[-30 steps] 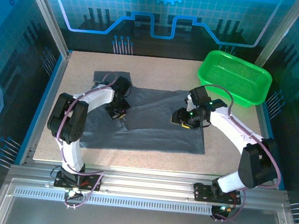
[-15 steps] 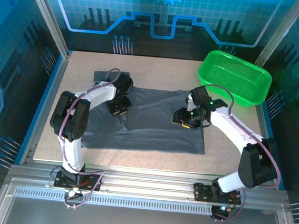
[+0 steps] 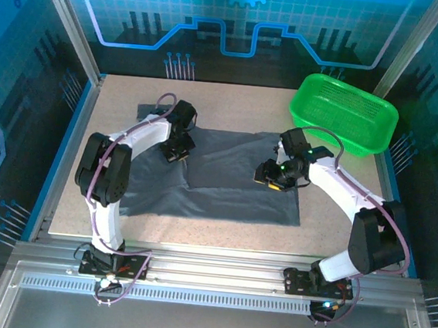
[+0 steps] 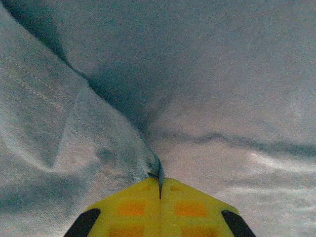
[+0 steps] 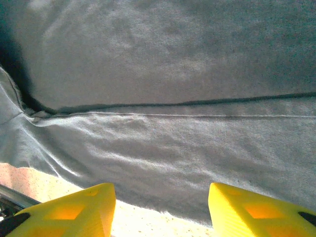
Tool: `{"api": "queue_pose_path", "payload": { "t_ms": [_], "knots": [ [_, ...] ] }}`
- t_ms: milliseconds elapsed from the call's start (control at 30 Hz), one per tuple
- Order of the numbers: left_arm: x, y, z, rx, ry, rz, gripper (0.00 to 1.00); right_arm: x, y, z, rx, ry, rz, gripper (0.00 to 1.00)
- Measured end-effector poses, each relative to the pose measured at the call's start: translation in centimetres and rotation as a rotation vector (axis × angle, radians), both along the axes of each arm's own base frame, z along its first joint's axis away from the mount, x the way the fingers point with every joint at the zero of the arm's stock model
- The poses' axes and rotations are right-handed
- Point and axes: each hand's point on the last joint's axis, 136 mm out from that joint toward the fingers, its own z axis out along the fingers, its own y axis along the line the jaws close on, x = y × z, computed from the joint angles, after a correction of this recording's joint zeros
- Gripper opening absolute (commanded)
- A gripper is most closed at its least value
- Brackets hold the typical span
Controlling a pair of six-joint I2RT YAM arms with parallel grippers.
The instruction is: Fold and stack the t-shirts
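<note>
top external, near to far. a: what comes first?
b: the arm bases at the near edge of the table [image 3: 232,103]. past them the t-shirt [image 3: 232,192] lies spread over the middle, dark grey, its near hem roughly straight.
a: and the right gripper [image 3: 268,176]?
b: low over the shirt's right side. in the right wrist view its yellow fingers stand well spread, nothing between them; below lie the hem, a strip of bare table, and farther on a stitched edge running across.
a: the left gripper [image 3: 175,153]?
b: a little farther back, on the shirt's left part, near the sleeve that reaches toward the far left. in the left wrist view the fingers are pressed together with a small peak of cloth nipped at their tips, and a fold runs away from it.
a: farthest?
b: a green basket [image 3: 344,114] in the far right corner, apart from the shirt.
</note>
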Motion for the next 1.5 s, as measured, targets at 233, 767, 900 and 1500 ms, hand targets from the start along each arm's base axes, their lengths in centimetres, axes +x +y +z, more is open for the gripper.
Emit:
{"api": "queue_pose_path", "payload": {
  "t_ms": [233,767,900,1500],
  "knots": [
    [0.4,-0.3,0.4,-0.015,-0.005,-0.001,0.52,-0.5,-0.9,-1.2,-0.035,0.024,-0.02,0.51],
    [-14.6,8.8,-4.2,-0.079,0.231,0.386,0.27,-3.8,-3.7,-8.6,-0.281,0.253,-0.03,0.46],
    [-15.4,9.3,-4.5,-0.123,0.207,0.473,0.27,-4.6,-3.3,-9.3,-0.327,0.281,-0.007,0.47],
    [-11.2,14.7,2.1,-0.131,-0.004,0.608,0.43,-3.8,1.2,-3.2,-0.19,0.11,0.045,0.58]
  ]
}}
